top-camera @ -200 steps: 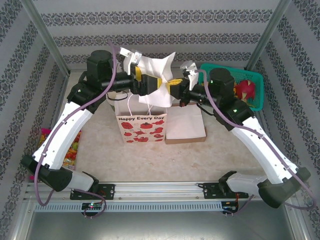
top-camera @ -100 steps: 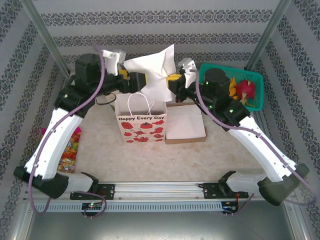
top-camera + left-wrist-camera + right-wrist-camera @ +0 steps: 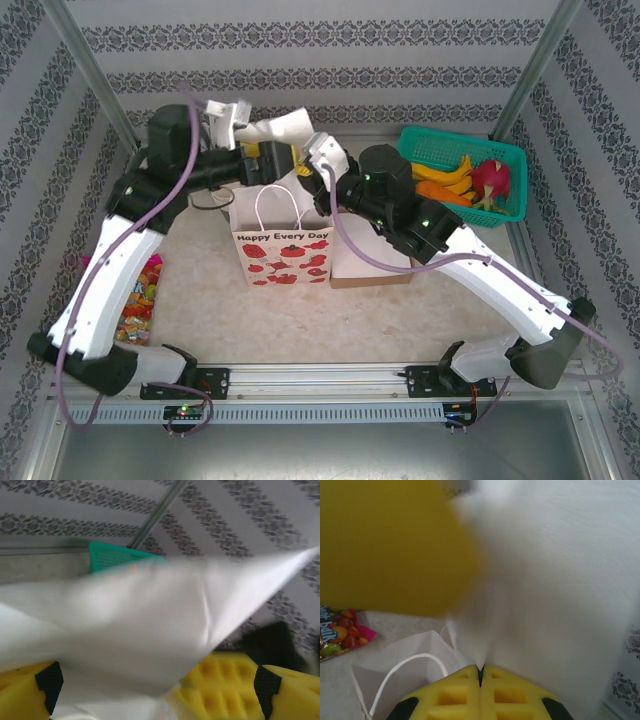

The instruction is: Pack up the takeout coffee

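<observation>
The takeout coffee is out of view. A red-and-white "Happy Every Day" gift bag [image 3: 283,250] stands mid-table, its white handle and open mouth [image 3: 395,675] showing in the right wrist view. Over the bag hangs a sheet of white tissue paper [image 3: 283,128]. My right gripper [image 3: 303,170] [image 3: 480,672] is shut on a pinched fold of that paper [image 3: 555,605]. My left gripper [image 3: 270,158] [image 3: 160,700] is open just to the left, its yellow fingers [image 3: 25,690] wide apart, with the paper [image 3: 150,620] draped across the gap.
A green basket [image 3: 505,155] with fruit sits at the back right. A flat brown box topped with white [image 3: 372,262] lies right of the bag. A colourful candy packet [image 3: 140,300] [image 3: 340,630] lies at the left edge.
My right arm has swung left, carrying the tissue paper leftward over the bag. My left arm has shifted slightly to the left and is still moving.
</observation>
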`<state>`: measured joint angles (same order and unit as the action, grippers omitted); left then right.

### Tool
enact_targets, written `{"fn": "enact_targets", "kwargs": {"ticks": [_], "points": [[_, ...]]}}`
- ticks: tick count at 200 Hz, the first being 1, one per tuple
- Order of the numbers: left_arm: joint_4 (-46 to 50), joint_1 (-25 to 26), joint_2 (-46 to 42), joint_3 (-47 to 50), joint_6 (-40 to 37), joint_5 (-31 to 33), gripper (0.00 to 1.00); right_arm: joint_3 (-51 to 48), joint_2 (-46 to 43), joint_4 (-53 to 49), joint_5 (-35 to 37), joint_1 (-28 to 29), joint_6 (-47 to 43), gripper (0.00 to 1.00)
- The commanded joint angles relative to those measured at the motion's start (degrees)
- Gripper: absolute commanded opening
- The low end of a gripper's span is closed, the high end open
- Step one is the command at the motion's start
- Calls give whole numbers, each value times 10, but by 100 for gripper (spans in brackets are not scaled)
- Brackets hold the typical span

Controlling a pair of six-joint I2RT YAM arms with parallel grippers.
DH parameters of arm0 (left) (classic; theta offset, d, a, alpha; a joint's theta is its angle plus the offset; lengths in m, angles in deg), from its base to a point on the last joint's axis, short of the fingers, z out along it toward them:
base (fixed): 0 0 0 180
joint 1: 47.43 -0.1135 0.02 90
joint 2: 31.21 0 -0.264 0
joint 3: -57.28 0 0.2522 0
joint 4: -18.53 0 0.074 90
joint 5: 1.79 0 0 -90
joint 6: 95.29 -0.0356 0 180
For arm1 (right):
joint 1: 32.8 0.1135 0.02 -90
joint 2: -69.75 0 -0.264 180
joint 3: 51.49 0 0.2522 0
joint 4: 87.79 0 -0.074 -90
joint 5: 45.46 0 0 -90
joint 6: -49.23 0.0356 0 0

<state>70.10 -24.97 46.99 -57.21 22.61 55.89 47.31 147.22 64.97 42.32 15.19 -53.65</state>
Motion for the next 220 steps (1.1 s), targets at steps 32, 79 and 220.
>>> {"fn": "enact_targets", "kwargs": {"ticks": [32,79,220], "points": [[64,8,-2,-36,-18,104,95,34,17,-14,-9,22,-57,0],[51,9,-4,-31,-39,110,89,62,35,-65,-76,24,-61,0],[47,7,-6,-61,-149,78,0,33,-9,-66,-109,-10,17,54]]}}
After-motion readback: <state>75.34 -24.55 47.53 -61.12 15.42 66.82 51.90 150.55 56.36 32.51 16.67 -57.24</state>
